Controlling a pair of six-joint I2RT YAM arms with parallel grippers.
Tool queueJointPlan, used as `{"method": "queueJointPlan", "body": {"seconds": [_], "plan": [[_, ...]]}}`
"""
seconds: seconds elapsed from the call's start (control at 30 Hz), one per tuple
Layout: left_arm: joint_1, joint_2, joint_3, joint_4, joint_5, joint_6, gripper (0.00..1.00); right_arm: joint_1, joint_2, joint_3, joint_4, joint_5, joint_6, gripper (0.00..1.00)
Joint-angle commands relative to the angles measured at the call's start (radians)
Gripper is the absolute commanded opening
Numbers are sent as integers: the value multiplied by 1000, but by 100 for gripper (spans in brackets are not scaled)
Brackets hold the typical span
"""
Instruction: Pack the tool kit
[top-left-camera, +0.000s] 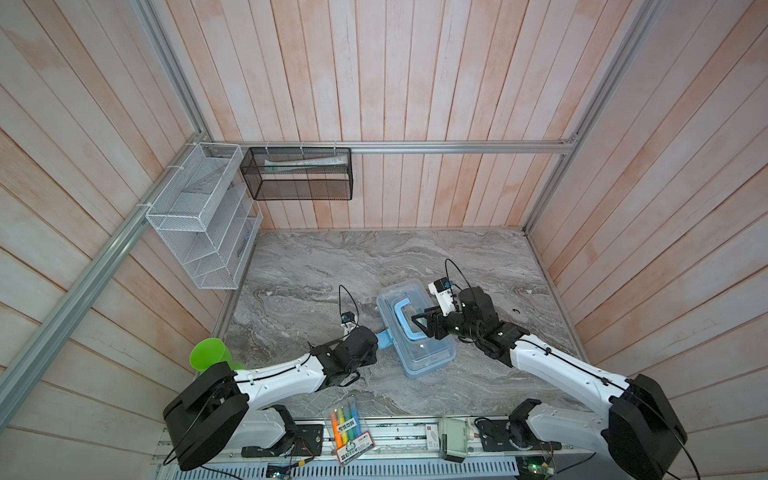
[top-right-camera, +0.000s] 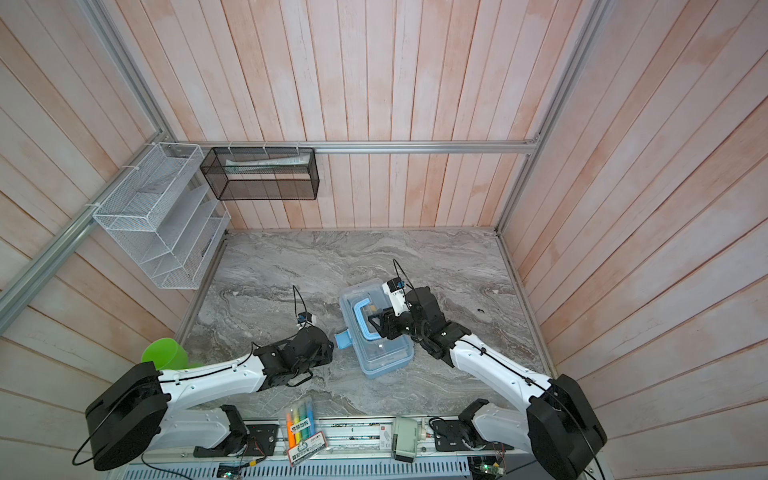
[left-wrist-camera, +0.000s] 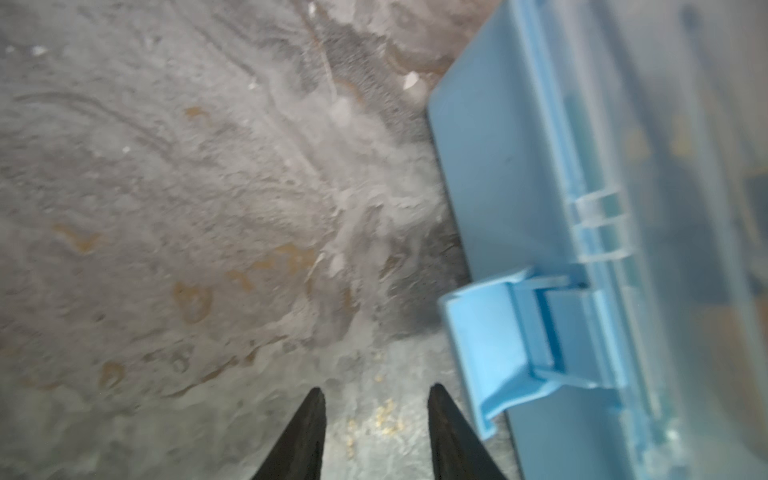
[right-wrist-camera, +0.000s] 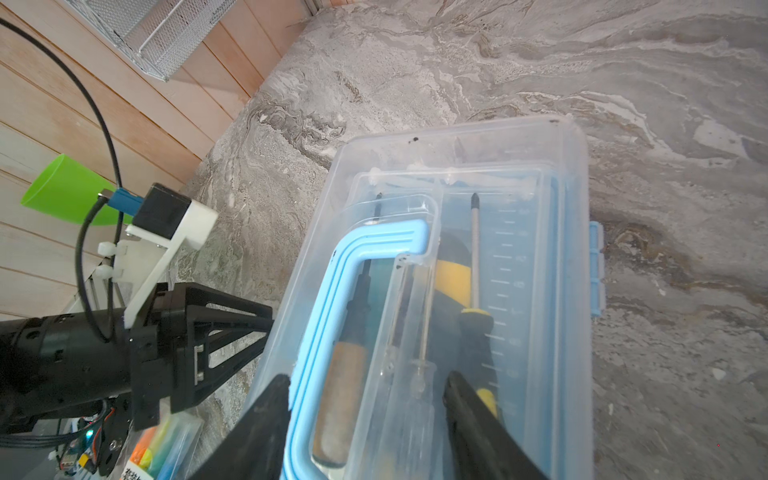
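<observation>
The light-blue plastic case with clear lid (top-left-camera: 428, 359) lies closed, centre-right on the surface (top-left-camera: 332, 266), screwdrivers (right-wrist-camera: 475, 249) inside. I judge only its blue latch (top-left-camera: 385, 338) unfastened. My left claw (left-wrist-camera: 376, 392) stands open beside it, right claw (right-wrist-camera: 368, 376) open above.

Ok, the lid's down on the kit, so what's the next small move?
Probably the left gripper pushes the latch shut: the latch juts out unfastened from the case, close beside that gripper, while the right gripper sits over the closed lid.

marble table (top-left-camera: 332, 266) | on it: tool case (top-left-camera: 432, 353) | at its front edge: highlighter pack (top-left-camera: 347, 419)
</observation>
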Motion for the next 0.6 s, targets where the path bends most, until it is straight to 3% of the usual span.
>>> {"method": "queueJointPlan", "body": {"seconds": [0.0, 0.27, 0.37, 0.43, 0.57], "plan": [[2, -23, -28, -56, -36, -28, 43, -2, 33, -28, -120, 6, -7, 61], [-56, -59, -18, -38, -152, -4, 46, -3, 29, -10, -148, 10, -12, 61], [-129, -104, -20, 43, -170, 82, 52, -3, 23, -11, -150, 16, -11, 61], [-152, -101, -15, 80, -165, 128, 63, -2, 25, -11, -146, 19, -9, 61], [-155, -30, 13, 40, -174, 125, 73, -3, 34, -4, -144, 11, -11, 61]]}}
